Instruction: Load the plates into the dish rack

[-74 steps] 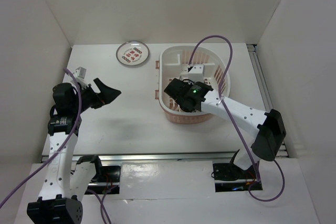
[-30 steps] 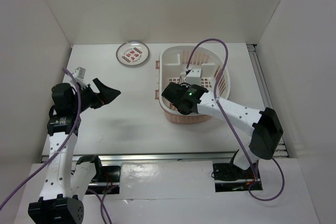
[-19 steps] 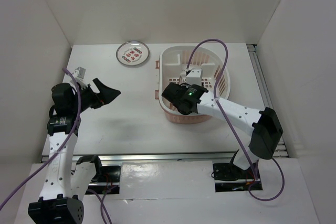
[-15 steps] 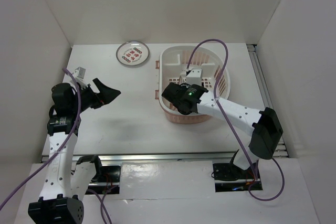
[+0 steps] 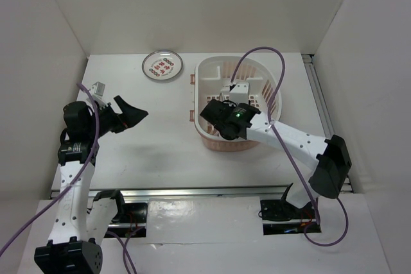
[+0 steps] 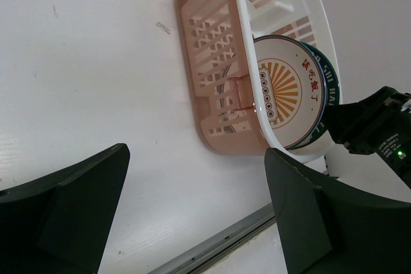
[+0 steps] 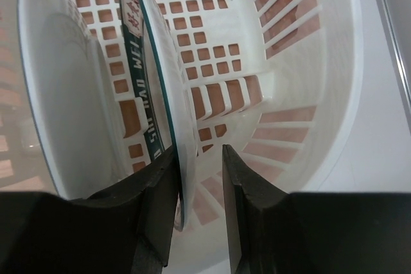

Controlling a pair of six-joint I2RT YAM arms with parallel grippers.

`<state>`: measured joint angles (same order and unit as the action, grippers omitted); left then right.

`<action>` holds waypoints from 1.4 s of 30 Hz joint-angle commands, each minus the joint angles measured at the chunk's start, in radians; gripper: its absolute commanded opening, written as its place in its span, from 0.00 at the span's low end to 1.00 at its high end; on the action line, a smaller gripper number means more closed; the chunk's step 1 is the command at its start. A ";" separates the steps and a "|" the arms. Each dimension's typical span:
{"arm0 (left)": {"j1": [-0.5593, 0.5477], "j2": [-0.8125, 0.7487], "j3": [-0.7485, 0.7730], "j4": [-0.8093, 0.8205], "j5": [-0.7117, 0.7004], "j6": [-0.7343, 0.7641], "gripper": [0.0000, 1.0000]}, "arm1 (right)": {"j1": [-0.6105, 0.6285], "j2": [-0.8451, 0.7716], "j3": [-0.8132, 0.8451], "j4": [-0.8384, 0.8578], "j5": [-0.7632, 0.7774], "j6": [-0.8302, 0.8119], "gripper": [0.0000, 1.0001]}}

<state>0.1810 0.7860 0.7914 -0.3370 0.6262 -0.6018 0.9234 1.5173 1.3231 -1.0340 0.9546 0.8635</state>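
Black fingers (image 7: 151, 222) of the right gripper (image 7: 199, 153) are a little apart around the rim of the teal-rimmed plate (image 7: 151, 81), standing on edge in the dish rack (image 7: 308, 62) beside the sunburst plate (image 6: 286, 88). The left gripper (image 6: 196, 158) is spread wide, holding nothing. The red-lettered plate (image 5: 162, 65) lies on the table (image 5: 160, 145), far left of the rack.

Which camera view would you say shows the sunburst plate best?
The left wrist view: the sunburst plate stands on edge in the dish rack, pattern facing the camera. The right wrist view seems to show only its plain white side; from the top, the right arm hides it.
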 commanded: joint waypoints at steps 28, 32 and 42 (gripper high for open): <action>0.006 0.018 -0.056 0.111 0.024 -0.062 1.00 | 0.055 -0.206 0.248 0.219 -0.106 -0.457 1.00; 0.006 0.146 -0.122 0.263 0.095 -0.197 1.00 | 0.075 -0.268 0.225 0.316 -0.246 -0.529 1.00; -0.003 0.556 -0.204 0.769 -0.172 -0.506 1.00 | 0.107 -0.382 0.296 0.338 -0.626 -0.644 1.00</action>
<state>0.1814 1.2556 0.5900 0.1886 0.5545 -0.9882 1.0241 1.1286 1.5505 -0.7074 0.4465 0.2821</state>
